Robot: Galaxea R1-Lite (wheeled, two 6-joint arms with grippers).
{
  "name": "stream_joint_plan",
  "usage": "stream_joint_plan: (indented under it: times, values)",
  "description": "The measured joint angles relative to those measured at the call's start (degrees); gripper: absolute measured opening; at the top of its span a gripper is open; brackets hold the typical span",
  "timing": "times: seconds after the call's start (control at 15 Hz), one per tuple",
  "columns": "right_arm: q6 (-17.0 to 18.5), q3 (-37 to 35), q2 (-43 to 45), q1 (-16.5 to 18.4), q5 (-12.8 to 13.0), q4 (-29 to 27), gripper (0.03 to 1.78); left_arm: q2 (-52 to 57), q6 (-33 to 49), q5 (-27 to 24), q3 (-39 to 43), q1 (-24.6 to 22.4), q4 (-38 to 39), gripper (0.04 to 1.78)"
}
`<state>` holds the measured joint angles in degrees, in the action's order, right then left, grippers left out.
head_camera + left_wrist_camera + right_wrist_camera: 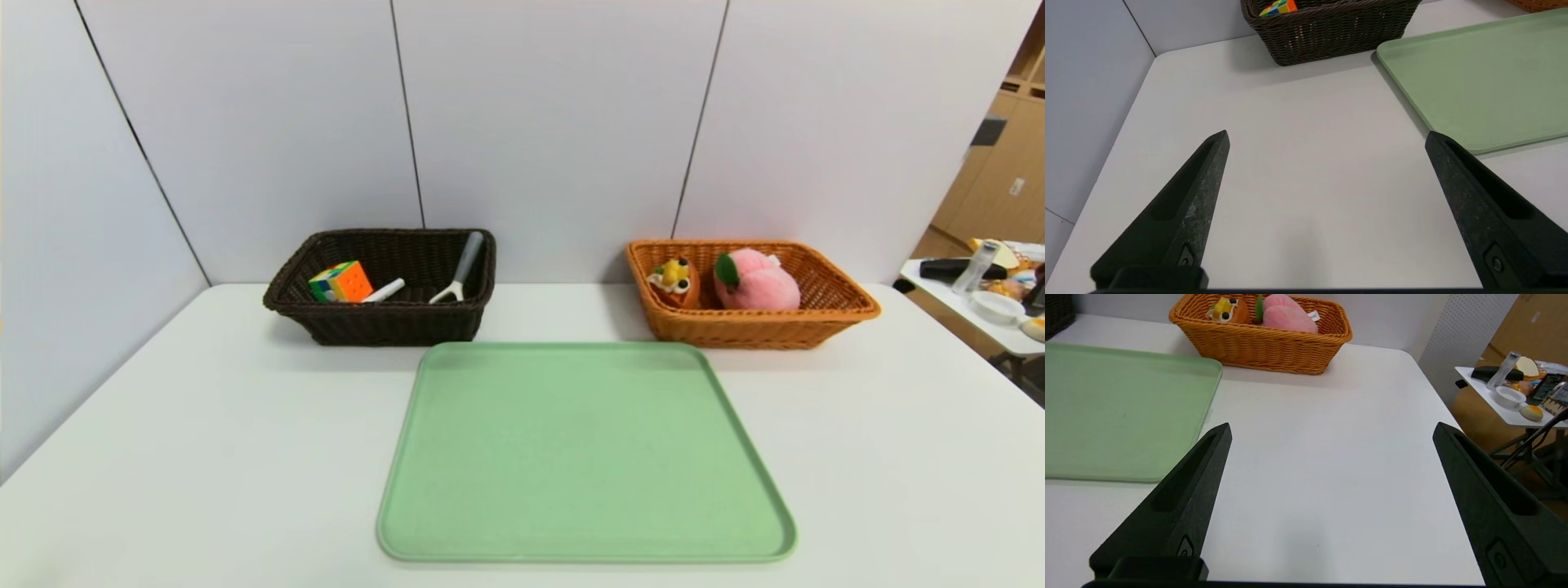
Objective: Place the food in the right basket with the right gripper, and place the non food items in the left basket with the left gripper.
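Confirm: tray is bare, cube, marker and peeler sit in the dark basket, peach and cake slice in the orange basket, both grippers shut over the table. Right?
Not quite. Both grippers are open: left gripper and right gripper show fingers spread wide over the white table in the wrist views. The rest holds: green tray, dark basket, orange basket.

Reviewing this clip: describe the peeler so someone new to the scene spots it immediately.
Find the dark brown basket at the back left of the white table. The peeler leans against the basket's right inner wall, grey handle up, white Y-shaped head down. Its neighbours are a puzzle cube and a white marker.
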<state>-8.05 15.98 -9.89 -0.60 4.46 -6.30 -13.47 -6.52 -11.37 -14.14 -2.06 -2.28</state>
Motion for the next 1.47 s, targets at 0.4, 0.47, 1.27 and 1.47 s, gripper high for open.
stream_joint_plan:
  times: [0.4,0.47,1.27,1.47]
  values:
    - [-0.6,-3.5,8.5,0.3,-3.3,0.2,1.70,10.8,0.0,-0.2,3.7,2.2,-5.6,1.69]
    - [-0.7,-3.9,9.1,0.3,-3.3,0.6,1.70,11.8,-0.2,0.7,4.3,2.3,-4.5,1.69]
    - [-1.2,-14.1,10.0,0.3,-4.9,5.1,1.70,13.5,-2.5,9.6,14.0,2.4,1.9,1.69]
    - [1.4,-15.4,10.0,0.3,-6.9,5.1,1.70,13.5,1.9,10.0,14.1,2.4,2.1,1.69]
